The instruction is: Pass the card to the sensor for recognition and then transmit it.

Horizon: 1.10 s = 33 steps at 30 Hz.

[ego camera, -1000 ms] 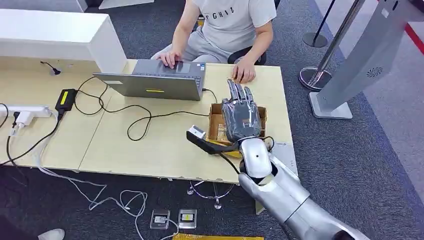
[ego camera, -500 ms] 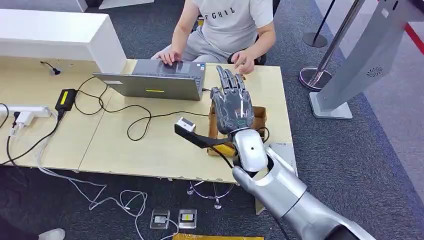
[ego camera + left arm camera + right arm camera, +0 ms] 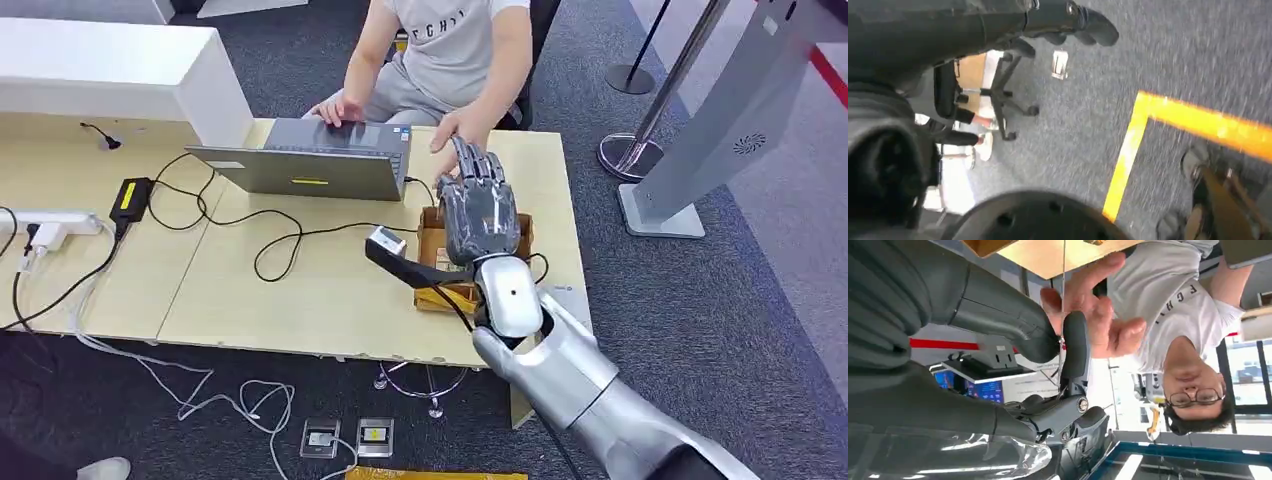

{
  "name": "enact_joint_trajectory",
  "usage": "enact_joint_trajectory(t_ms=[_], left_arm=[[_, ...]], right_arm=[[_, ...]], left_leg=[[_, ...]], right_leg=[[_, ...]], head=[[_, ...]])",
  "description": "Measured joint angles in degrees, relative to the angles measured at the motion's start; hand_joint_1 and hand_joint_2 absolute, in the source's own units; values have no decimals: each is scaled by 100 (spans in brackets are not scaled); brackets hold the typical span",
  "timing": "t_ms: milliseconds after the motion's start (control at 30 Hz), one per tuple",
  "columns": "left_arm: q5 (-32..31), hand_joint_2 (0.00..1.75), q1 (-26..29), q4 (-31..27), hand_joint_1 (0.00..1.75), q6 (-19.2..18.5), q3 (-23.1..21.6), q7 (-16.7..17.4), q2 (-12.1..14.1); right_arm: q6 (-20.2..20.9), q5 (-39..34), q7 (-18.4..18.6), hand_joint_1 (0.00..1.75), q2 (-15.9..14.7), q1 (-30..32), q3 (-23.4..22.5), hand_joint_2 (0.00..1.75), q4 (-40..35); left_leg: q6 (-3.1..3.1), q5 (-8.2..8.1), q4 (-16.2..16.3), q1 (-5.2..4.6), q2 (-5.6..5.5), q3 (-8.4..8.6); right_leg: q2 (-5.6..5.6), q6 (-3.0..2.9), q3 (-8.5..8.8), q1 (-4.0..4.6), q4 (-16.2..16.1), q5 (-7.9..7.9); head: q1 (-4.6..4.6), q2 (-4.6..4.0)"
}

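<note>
Right hand (image 3: pixel 479 213) raised, thumb pinching finger.

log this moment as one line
phase: card handover | right robot hand: above cardboard box, card pinched between thumb and finger | person's hand: reaching in at its fingertips

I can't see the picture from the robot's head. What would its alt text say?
The robot's right hand is raised over a small cardboard box on a wooden table, while a seated person's hand reaches toward its fingers. A laptop sits nearby.
</note>
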Motion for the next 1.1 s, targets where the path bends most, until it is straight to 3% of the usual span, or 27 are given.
enact_joint_trajectory(t_ms=[333, 367, 400, 900, 1100], left_arm=[[48, 0, -6, 2, 0, -125, 2, -66, 151], [44, 0, -6, 2, 0, -125, 0, -74, 158], [42, 0, -7, 2, 0, -125, 0, -79, 160], [42, 0, -6, 2, 0, -75, -107, -57, 177], [68, 0, -1, 2, 0, -77, -122, 72, 182]], right_arm=[[-181, -13, -59, 175, 57, 0, -2, 175, 273], [-203, -22, -59, 115, 57, 0, -4, 175, 291], [-236, -33, -55, 0, 57, 0, -9, 175, 304], [-429, 280, 127, 0, 11, 23, -15, 175, 562], [-46, 272, 306, 0, -290, -4, -153, 175, 466]], left_leg=[[0, 0, 0, 1, -1, -1], [0, 0, 0, 1, -1, -1], [0, 0, 0, 0, -1, -1], [0, 0, 0, 0, 1, 1], [0, 0, 2, -1, -1, 2]], right_leg=[[0, 0, 0, 1, 1, 0], [0, 0, 0, 1, 1, 0], [0, 0, 0, 0, 0, 0], [1, 0, -2, 1, 0, 0], [1, 0, -1, -1, -2, 0]], head=[[0, 0], [0, 0], [2, 0], [0, 0], [0, 0]])
